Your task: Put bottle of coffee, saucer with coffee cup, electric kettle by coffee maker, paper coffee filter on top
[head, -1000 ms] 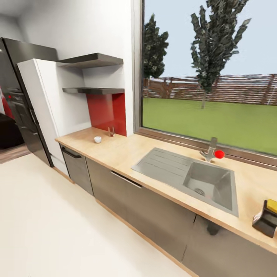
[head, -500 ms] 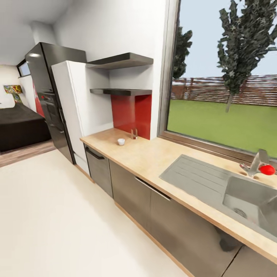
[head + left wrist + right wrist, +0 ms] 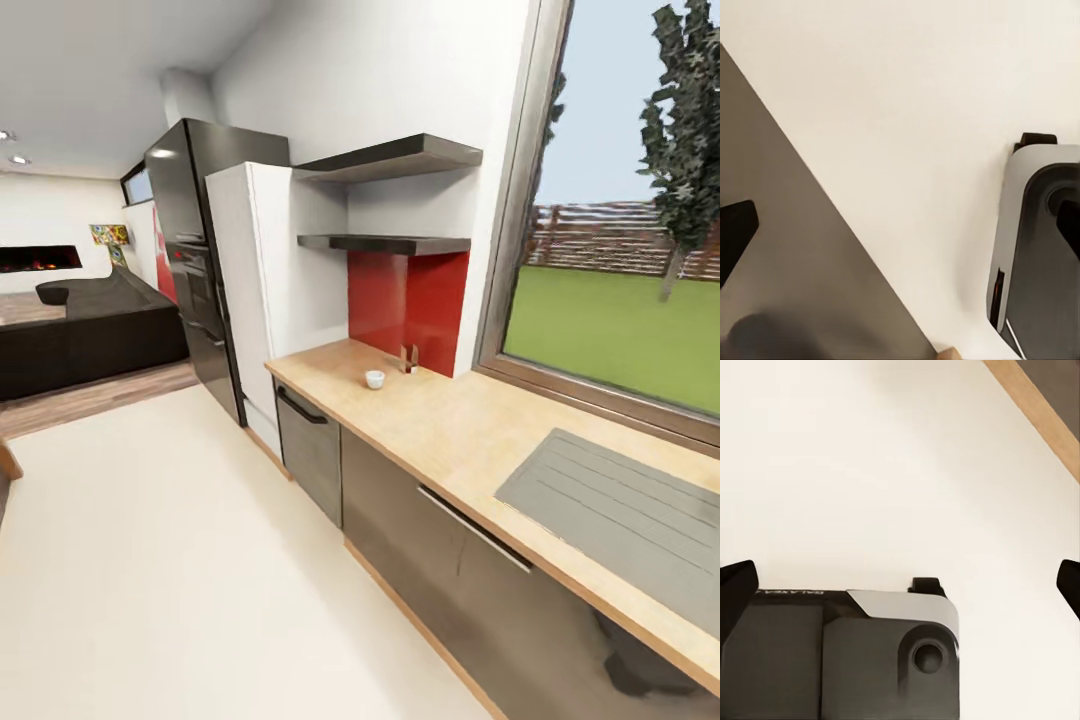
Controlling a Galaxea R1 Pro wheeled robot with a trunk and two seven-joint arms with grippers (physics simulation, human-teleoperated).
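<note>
While the robot is in transit along the kitchen, the small white cup (image 3: 374, 379) sits on the bench (image 3: 450, 420) near its far end, just before the red backsplash (image 3: 408, 308), with a small glass-like object (image 3: 409, 358) behind it. Two dark shelves (image 3: 390, 200) above the backsplash look bare from here. Both wrist views face the pale floor (image 3: 180, 560); left fingers (image 3: 736, 232) and right fingers (image 3: 735, 585) are spread wide, holding nothing. Which arm is nearer, I cannot tell.

We see two dark shelves (image 3: 390, 160) above a red panel (image 3: 405, 305), a black fridge (image 3: 195, 250), a window (image 3: 620, 290), and a sofa (image 3: 95, 330).
</note>
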